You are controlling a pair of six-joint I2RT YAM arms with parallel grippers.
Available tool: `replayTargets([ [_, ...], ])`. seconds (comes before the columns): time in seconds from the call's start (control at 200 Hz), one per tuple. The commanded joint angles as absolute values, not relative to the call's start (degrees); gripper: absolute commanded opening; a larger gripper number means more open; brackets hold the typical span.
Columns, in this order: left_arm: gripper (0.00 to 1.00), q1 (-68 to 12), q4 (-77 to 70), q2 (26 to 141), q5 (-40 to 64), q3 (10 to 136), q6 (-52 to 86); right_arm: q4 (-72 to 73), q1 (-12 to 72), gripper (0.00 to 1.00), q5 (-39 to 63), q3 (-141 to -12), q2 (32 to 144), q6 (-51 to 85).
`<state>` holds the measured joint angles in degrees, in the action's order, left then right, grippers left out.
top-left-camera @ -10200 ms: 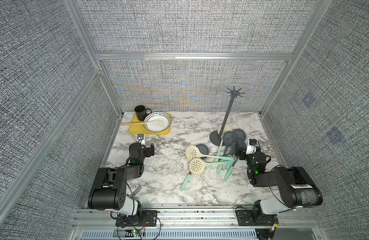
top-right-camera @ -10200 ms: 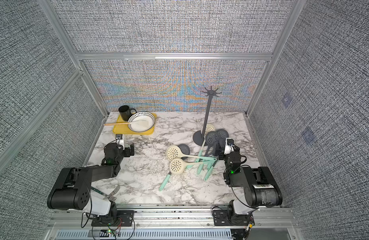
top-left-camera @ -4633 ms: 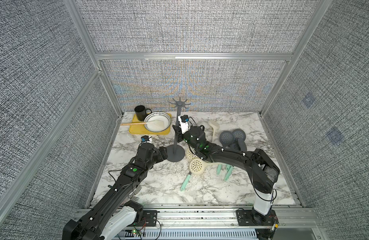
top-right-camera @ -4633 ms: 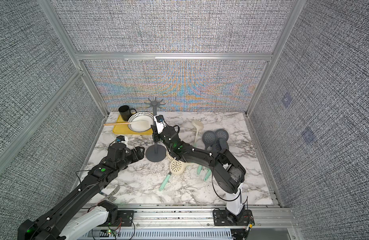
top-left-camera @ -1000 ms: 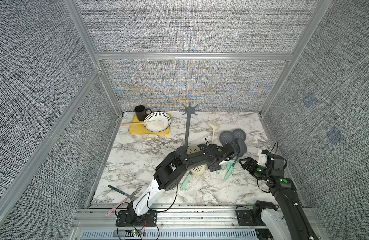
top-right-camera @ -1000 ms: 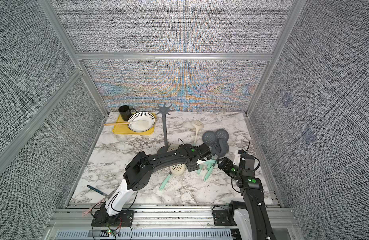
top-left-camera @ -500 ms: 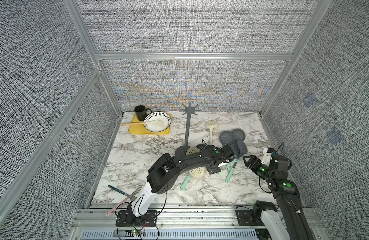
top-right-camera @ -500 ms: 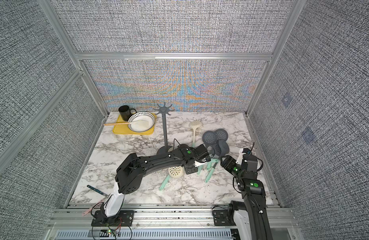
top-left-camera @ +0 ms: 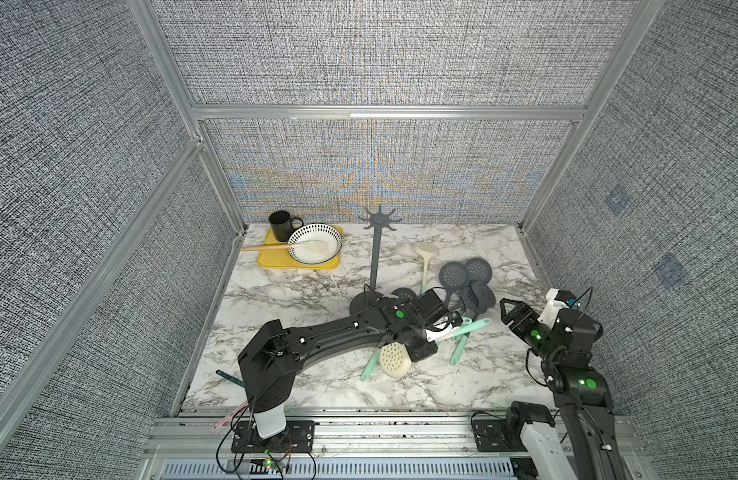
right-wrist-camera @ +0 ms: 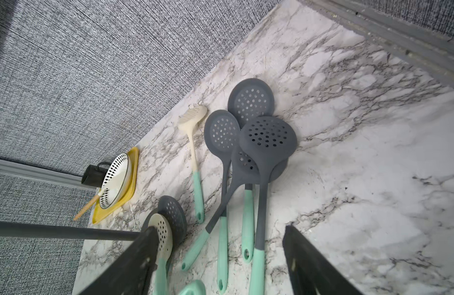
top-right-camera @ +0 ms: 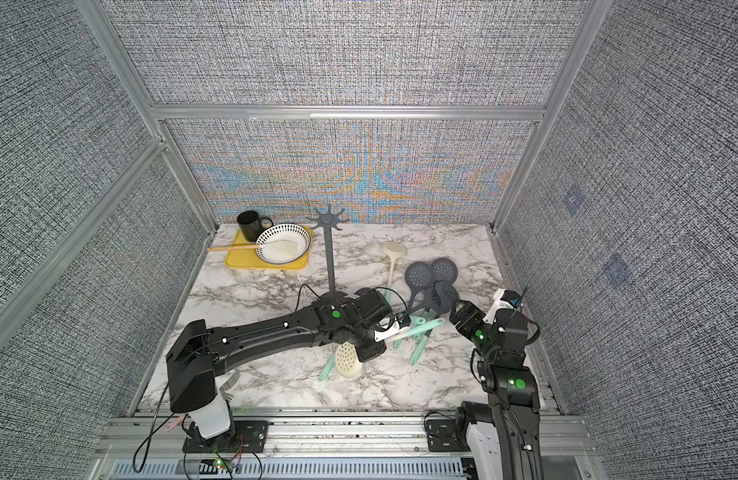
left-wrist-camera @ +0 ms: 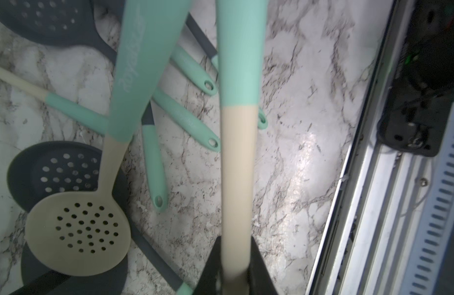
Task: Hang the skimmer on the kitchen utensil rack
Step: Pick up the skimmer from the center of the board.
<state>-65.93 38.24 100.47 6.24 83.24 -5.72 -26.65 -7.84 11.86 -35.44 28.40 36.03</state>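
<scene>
left gripper [left-wrist-camera: 236,270] clamped tight on cream neck of skimmer [top-left-camera: 395,359]; cream head pokes out under arm, teal end points toward right gripper [top-left-camera: 509,313]. that one's jaws wide apart, near right edge of table [top-left-camera: 284,299]. kitchen utensil rack [top-left-camera: 375,257] upright mid-table, base just beside left gripper. grey skimmers [top-left-camera: 453,274] piled right of rack.

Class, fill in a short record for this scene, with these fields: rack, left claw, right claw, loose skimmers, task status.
rack: upright on the marble table, hooks bare
left claw: shut on the cream stem of a cream-and-mint skimmer
right claw: open, holding nothing
loose skimmers: dark grey skimmers and a cream skimmer lying flat on the table
task status: one skimmer gripped, none hung yet
</scene>
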Motion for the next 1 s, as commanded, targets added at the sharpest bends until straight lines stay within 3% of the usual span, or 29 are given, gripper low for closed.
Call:
replayTargets([
  [0.0,0.02,-65.66,32.12,98.53,10.84,84.23,-3.39,-26.17,-7.83,0.8,9.4,-37.41,26.69,33.98],
  [0.235,0.02,-61.84,21.58,93.24,14.38,81.67,3.2,-25.74,-7.82,0.8,9.26,-42.93,23.76,29.58],
  [0.39,0.02,-57.56,8.0,84.88,18.0,72.1,12.4,-14.05,-7.83,0.8,25.31,-41.44,21.49,30.2],
  [0.651,0.02,-56.52,-5.34,71.3,18.84,60.75,18.9,18.05,-5.76,0.84,52.17,-37.72,26.94,46.02],
  [0.996,0.02,-54.76,-15.3,64.3,28.46,56.56,22.52,36.23,24.19,0.77,47.99,-41.78,44.76,41.62],
])
